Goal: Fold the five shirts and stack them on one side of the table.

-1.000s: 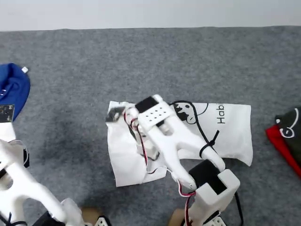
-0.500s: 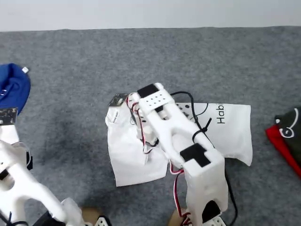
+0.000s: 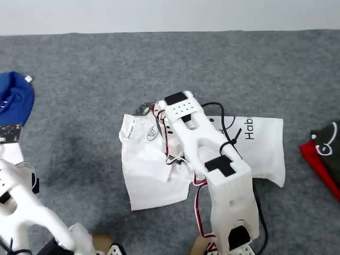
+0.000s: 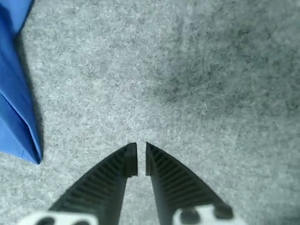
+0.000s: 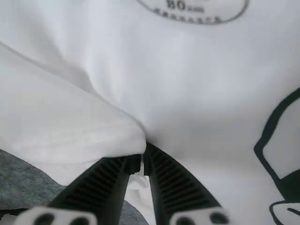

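- My right gripper [image 5: 142,159] has its jaws pressed almost together, and they pinch a raised fold of the white shirt [image 5: 197,84].
- My left gripper [image 4: 141,152] is closed to a thin slit with nothing in it. It hangs over the bare grey table [image 4: 211,70], with the edge of the blue shirt [image 4: 14,93] near it.
- From above, my right arm [image 3: 212,159] stretches over the middle of the white shirt, which lies partly folded and rumpled at the centre of the table.
- My left arm [image 3: 21,207] sits at the near left corner, and the blue shirt lies at the left edge.
- A red shirt [image 3: 317,159] and a dark shirt [image 3: 329,141] lie touching at the right edge, well apart from the white one.
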`<move>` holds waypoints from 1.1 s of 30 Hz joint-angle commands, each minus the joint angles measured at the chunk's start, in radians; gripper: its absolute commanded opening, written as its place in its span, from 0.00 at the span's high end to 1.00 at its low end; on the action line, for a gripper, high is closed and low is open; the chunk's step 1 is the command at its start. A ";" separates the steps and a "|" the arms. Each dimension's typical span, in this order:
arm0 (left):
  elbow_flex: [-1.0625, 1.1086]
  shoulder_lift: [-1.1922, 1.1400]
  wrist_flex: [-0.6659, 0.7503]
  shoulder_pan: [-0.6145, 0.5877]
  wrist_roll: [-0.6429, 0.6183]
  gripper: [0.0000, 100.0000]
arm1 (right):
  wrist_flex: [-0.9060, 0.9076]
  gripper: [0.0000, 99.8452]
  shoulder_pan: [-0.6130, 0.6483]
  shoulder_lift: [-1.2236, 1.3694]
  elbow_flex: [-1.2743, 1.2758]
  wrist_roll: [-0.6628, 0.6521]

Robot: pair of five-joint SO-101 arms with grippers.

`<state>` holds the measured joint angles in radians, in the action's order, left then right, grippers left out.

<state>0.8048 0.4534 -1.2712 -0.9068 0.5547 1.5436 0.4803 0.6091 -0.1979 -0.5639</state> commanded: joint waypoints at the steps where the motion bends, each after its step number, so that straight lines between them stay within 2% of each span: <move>1: -0.004 0.029 0.017 0.003 0.000 0.96 | 0.015 0.98 -0.012 0.001 -0.055 -0.006; 6: -0.004 0.031 0.017 0.002 0.000 0.96 | 0.081 0.87 -0.012 -0.058 -0.101 0.009; 15: 0.016 0.031 0.017 0.003 0.000 0.96 | 0.246 0.87 0.007 -0.177 -0.222 0.009; 18: 0.012 0.031 0.018 0.003 0.000 0.96 | 0.248 0.87 0.024 -0.222 -0.178 0.006; 28: 0.015 0.031 0.037 0.005 0.000 0.96 | 0.242 0.87 0.196 -0.334 0.060 -0.021; 33: 0.016 0.031 0.037 0.006 -0.002 0.96 | 0.173 0.87 0.251 -0.334 0.120 -0.020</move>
<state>0.8263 0.4534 -1.2528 -0.9068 0.5531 1.7384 0.7012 0.3406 -0.0890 -0.5792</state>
